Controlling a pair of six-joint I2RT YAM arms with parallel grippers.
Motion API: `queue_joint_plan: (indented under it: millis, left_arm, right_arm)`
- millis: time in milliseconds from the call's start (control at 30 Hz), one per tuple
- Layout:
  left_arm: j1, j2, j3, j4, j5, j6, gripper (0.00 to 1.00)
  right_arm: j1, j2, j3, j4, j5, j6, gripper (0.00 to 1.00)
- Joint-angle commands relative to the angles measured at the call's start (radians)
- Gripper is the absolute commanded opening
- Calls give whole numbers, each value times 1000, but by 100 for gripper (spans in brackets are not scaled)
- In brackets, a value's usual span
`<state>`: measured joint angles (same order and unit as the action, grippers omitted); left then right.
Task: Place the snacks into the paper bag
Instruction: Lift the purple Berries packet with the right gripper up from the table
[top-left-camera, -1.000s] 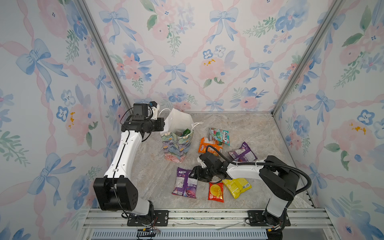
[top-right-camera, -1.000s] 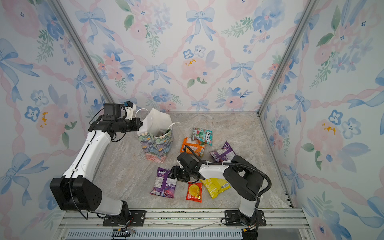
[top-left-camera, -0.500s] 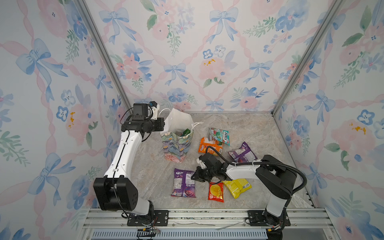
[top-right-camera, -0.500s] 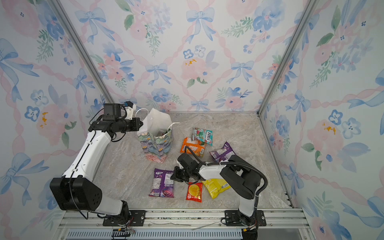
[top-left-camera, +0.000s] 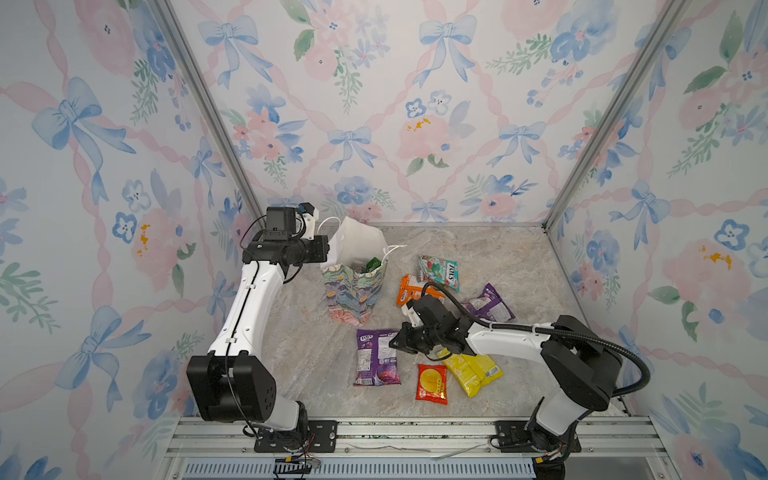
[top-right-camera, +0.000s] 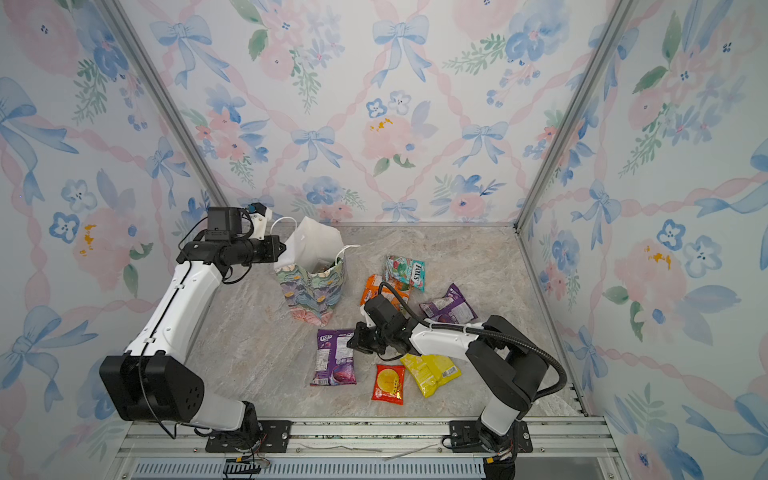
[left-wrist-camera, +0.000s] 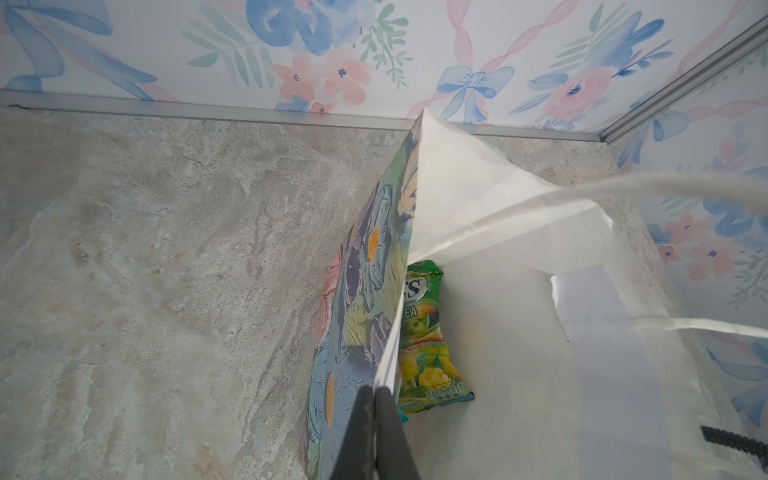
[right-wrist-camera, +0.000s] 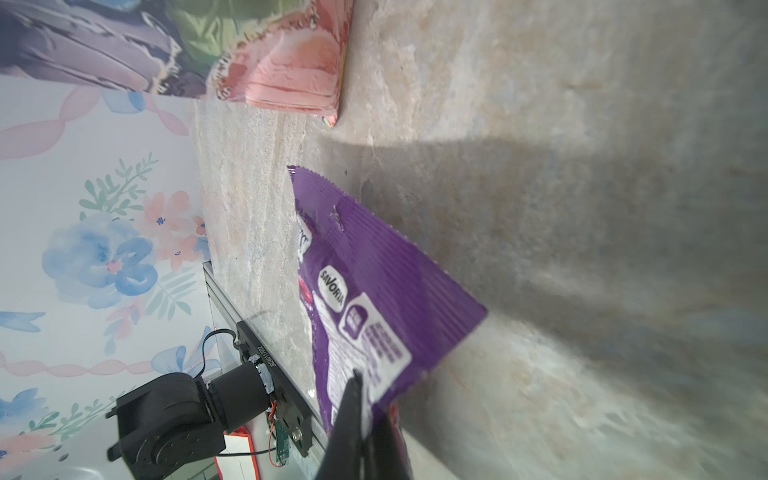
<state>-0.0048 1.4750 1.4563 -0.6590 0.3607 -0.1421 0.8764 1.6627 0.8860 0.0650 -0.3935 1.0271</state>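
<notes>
Pinching the rim of the paper bag (top-left-camera: 353, 286), the left jaws hold its mouth open toward the back-left corner of the tabletop (top-left-camera: 311, 353). A green-yellow packet (left-wrist-camera: 428, 332) lies inside. The right jaws are closed on one edge of the purple packet (top-left-camera: 376, 357) nearest the front edge, probably to carry it there.

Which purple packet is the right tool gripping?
The front purple packet, beside the red packet; the right tool pinches its edge. The other purple packet lies free farther back.
</notes>
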Motion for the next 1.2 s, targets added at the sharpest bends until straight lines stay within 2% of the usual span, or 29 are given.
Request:
queue_joint_plan:
  millis: [0,300,667,867,1167]
  left_arm:
    - [9,-1,-21,-17,12,10,0]
    - [10,-1,-20,-17,16,9,0]
    - [9,-1,-22,-17,17,7,0]
    - [9,1,-28,-17,21,8,0]
    - [9,-4,-31,-17,23,15,0]
  right_arm:
    - [-34,-74,41,-112,29,-60,0]
    - [-151,-200,100,-308,80,-166,0]
    - [-347,-301,257,-413,154,-293,0]
    - [-421,-274,407,-414,178,-354,0]
    - [-434,-162,677,-428,180,-429,0]
